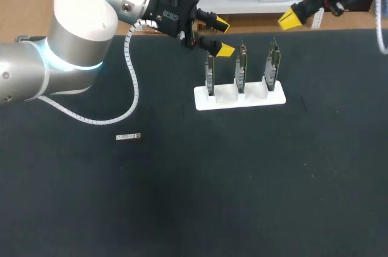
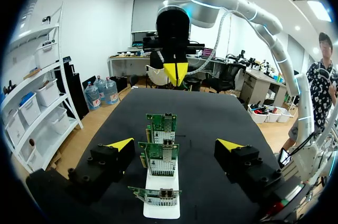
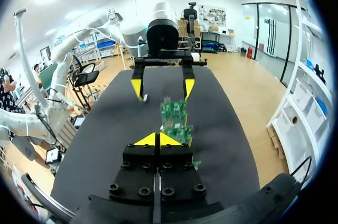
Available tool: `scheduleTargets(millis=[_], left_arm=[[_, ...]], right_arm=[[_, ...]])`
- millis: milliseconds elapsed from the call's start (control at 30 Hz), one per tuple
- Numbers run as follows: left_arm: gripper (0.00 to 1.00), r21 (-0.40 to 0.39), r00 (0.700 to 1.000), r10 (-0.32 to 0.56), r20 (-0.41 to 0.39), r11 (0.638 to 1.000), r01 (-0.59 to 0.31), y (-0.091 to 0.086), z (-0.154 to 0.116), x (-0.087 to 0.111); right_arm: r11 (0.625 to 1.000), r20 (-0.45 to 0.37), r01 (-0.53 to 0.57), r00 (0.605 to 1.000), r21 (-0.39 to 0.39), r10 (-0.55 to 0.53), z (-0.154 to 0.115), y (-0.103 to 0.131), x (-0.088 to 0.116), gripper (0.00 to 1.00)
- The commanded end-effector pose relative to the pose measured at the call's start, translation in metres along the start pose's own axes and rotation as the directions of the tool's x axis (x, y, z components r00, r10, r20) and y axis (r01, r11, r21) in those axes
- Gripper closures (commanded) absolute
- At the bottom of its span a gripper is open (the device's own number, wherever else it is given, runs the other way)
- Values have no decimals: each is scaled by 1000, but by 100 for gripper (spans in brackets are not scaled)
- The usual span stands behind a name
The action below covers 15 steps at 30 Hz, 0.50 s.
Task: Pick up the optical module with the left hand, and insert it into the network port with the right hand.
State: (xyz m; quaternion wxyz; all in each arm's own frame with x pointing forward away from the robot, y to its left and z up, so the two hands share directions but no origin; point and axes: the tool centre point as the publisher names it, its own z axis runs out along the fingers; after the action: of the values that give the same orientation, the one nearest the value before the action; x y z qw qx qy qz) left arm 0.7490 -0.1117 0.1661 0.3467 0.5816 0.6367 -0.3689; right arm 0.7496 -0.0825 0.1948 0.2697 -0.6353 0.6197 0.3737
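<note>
Small silver optical module (image 1: 128, 137) is seen toward black desk's (image 1: 242, 196) left edge, apart from white rack (image 1: 239, 97) of green network cards (image 1: 241, 66); fingers of left gripper (image 1: 223, 37) are held apart, those of right gripper (image 1: 291, 19) together.

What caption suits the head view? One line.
Open left gripper hovers by three green circuit cards in a white holder; the small silver optical module lies on the black table.
</note>
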Motion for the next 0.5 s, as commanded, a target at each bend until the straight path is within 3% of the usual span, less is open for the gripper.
scheduleTargets(millis=[33,500], left_arm=[[0,3,1000,-1,-5,1000,1,2,1,-1],[0,3,1000,-1,-5,1000,1,2,1,-1]], right_arm=[[1000,-2,-5,1000,5,5,-12,11,10,100],[999,-34,-38,999,-20,37,-15,-1,37,100]])
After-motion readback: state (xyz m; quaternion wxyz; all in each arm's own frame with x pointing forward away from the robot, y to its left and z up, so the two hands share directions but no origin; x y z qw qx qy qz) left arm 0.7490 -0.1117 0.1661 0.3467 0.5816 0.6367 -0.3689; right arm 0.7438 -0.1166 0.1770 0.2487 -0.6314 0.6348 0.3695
